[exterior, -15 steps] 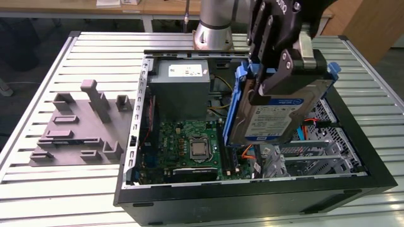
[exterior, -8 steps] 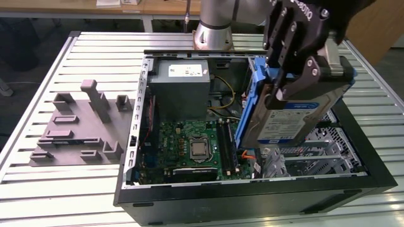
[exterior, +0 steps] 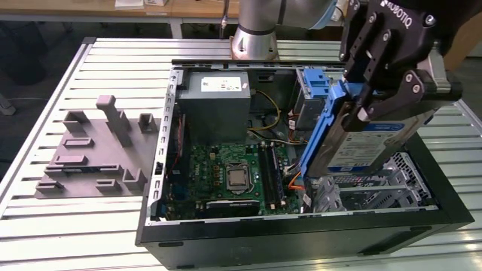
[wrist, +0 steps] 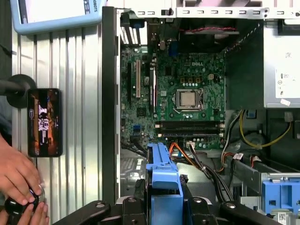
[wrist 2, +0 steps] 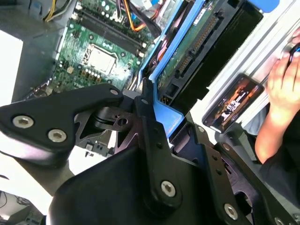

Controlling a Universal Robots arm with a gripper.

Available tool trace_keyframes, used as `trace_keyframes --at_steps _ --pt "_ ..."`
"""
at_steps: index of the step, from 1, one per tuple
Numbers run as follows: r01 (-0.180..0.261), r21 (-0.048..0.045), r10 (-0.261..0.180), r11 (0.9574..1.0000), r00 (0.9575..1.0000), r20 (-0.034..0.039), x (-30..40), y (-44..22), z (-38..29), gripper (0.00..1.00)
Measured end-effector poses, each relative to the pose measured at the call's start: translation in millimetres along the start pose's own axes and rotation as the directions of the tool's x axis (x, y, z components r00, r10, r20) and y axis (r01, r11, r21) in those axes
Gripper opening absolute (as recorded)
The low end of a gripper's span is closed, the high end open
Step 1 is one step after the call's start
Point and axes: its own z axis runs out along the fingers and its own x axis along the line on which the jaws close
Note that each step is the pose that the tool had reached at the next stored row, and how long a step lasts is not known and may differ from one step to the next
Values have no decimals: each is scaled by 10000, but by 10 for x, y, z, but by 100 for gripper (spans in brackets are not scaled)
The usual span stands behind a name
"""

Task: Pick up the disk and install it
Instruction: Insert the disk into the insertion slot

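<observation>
- On the slatted metal table (exterior: 60, 226) we see a big black computer case (exterior: 301, 245). It lies open, with its main board (exterior: 233, 169) facing up.
- Over the corner of the case on the exterior view's right hangs the gripper (exterior: 388, 104). Its two fingers are squeezed tight on the top end of the disk (exterior: 369, 144).
- The disk is up in the air and tilted. Its low end is just above the metal drive cage (exterior: 376, 183), and it is not in its slot yet.
- We think the disk is heavy for how big it is. It looks hard and stiff, so it will not bend.
- We think a bump or a drop could break it inside.
- Its silver face looks smooth, so it could slip in a loose hold.
- The blue rails (exterior: 324, 124) run down its long sides. We think they are the best place to hold it.
- In the first wrist view, the blue handle (wrist: 161, 176) sits between the fingers.
- In the second wrist view, we see the little plug strip (wrist 2: 197, 44) under the disk. We think nothing should press there.
</observation>
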Motion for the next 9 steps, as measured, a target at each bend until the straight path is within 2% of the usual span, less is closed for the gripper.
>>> trace_keyframes --at_steps 1,3,4,9 --pt "1 -1 -1 10000 10000 51 0 -18 1 36" --pt "4 -5 -4 10000 9998 221 1 -38 1 36" --pt "5 -5 -5 10000 9997 253 5 -44 3 36" --pt "25 -6 -25 10000 9997 256 38 -67 26 36"
